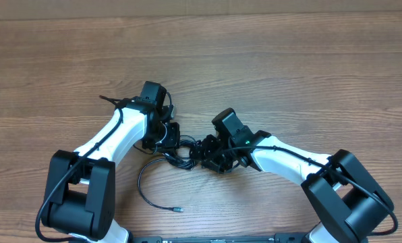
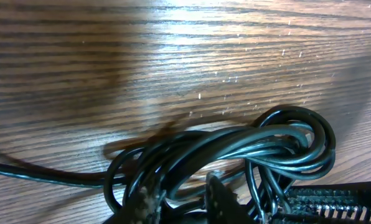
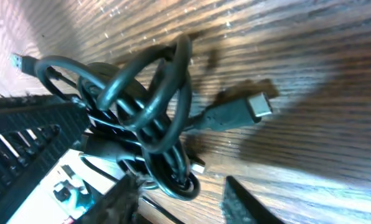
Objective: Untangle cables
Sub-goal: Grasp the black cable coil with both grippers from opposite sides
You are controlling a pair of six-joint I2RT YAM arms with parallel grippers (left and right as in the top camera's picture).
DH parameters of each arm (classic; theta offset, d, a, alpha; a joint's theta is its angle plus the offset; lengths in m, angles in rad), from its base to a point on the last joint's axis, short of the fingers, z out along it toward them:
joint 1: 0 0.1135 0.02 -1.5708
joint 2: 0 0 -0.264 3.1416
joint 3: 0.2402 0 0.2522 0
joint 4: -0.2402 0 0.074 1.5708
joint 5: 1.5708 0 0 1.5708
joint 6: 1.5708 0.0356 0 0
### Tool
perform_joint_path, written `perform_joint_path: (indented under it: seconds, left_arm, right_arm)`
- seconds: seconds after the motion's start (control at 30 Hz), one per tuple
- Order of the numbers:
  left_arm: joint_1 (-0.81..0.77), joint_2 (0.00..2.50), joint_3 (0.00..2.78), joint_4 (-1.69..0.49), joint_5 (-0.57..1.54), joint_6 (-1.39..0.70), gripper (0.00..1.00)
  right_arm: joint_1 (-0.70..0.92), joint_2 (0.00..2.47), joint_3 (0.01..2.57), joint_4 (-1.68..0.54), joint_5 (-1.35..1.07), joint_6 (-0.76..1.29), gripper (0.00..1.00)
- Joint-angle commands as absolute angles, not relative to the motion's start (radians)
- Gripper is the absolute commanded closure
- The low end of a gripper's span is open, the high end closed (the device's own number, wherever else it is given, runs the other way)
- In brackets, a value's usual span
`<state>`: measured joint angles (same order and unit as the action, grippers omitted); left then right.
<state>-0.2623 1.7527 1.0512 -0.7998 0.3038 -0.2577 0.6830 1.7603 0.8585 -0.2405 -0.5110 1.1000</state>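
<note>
Two tools are meeting mid-tabletop [image 1: 289, 61] over one black knot of cables [image 1: 184, 154], and the strands inside it cannot be counted. One loose cord [image 1: 144, 189] is curling toward the front edge, its silvery tip [image 1: 179, 210] lying free. The right tool [image 3: 179, 202] is standing spread around the knot's end. The left tool [image 2: 182, 202] is sitting at the bundle, and its grip cannot be told. One plug [image 3: 254, 109] is lying beside the knot. Brown wood grain is filling every view.

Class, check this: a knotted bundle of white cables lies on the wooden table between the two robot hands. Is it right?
No. The cables are black, not white, as the overhead view shows. They do lie in a knotted bundle on the wooden table between the left hand and right hand.
</note>
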Motion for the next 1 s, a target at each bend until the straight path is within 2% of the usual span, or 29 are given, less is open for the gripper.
perform_joint_path:
  seconds: [0.0,0.03,0.07,0.13,0.2,0.23,0.3,0.37,0.4,0.43,0.47,0.5,0.53,0.57,0.6,0.67,0.83,0.87,0.9,0.97]
  left_arm:
    - [-0.270,1.776,1.049,-0.796,0.295,-0.262,0.67]
    - [-0.270,1.808,1.049,-0.785,0.278,-0.268,0.57]
    - [-0.270,1.835,1.049,-0.776,0.282,-0.270,0.57]
    - [-0.269,1.851,1.057,-0.779,0.289,-0.270,0.76]
    - [-0.269,1.851,1.059,-0.780,0.289,-0.270,0.80]
    - [-0.269,1.851,1.059,-0.781,0.289,-0.269,0.86]
    - [-0.268,1.851,1.065,-0.789,0.289,-0.269,0.96]
    - [-0.265,1.851,1.066,-0.793,0.288,-0.269,0.96]
    - [-0.262,1.851,1.068,-0.794,0.288,-0.269,0.89]
    - [-0.257,1.851,1.068,-0.795,0.288,-0.269,0.65]
    - [-0.255,1.851,1.068,-0.793,0.287,-0.269,0.48]
    - [-0.255,1.851,1.068,-0.791,0.286,-0.269,0.39]
    - [-0.255,1.851,1.068,-0.790,0.286,-0.269,0.45]
    - [-0.255,1.851,1.068,-0.787,0.286,-0.269,0.65]
    - [-0.255,1.851,1.068,-0.785,0.286,-0.269,0.72]
    - [-0.255,1.851,1.068,-0.785,0.289,-0.269,0.96]
    - [-0.211,1.851,1.100,-0.857,0.303,-0.234,0.96]
    - [-0.187,1.851,1.102,-0.862,0.353,-0.216,0.96]
    - [-0.139,1.851,1.101,-0.866,0.517,-0.110,0.96]
    - [-0.081,1.851,1.101,-0.892,0.715,0.073,0.96]
  right_arm:
    - [0.695,1.764,0.876,-0.247,-0.498,1.100,0.56]
    - [0.696,1.764,0.876,-0.245,-0.498,1.100,0.56]
    - [0.696,1.764,0.876,-0.244,-0.497,1.100,0.56]
    - [0.696,1.764,0.876,-0.244,-0.497,1.099,0.56]
    - [0.696,1.764,0.876,-0.245,-0.498,1.099,0.56]
    - [0.696,1.764,0.876,-0.245,-0.498,1.099,0.55]
    - [0.696,1.764,0.876,-0.246,-0.474,1.087,0.47]
    - [0.696,1.764,0.876,-0.249,-0.452,1.068,0.40]
    - [0.696,1.764,0.876,-0.249,-0.442,1.067,0.36]
    - [0.696,1.764,0.876,-0.249,-0.433,1.065,0.34]
    - [0.696,1.764,0.876,-0.248,-0.425,1.065,0.34]
    - [0.696,1.764,0.876,-0.249,-0.419,1.065,0.34]
    - [0.696,1.764,0.876,-0.247,-0.418,1.065,0.34]
    - [0.696,1.764,0.876,-0.244,-0.418,1.065,0.35]
    - [0.696,1.764,0.876,-0.244,-0.414,1.066,0.34]
    - [0.696,1.764,0.876,-0.244,-0.412,1.066,0.34]
    - [0.696,1.764,0.876,-0.239,-0.419,1.065,0.30]
    - [0.696,1.764,0.876,-0.237,-0.420,1.065,0.30]
    - [0.696,1.764,0.877,-0.235,-0.420,1.065,0.30]
    - [0.696,1.764,0.877,-0.224,-0.420,1.065,0.30]
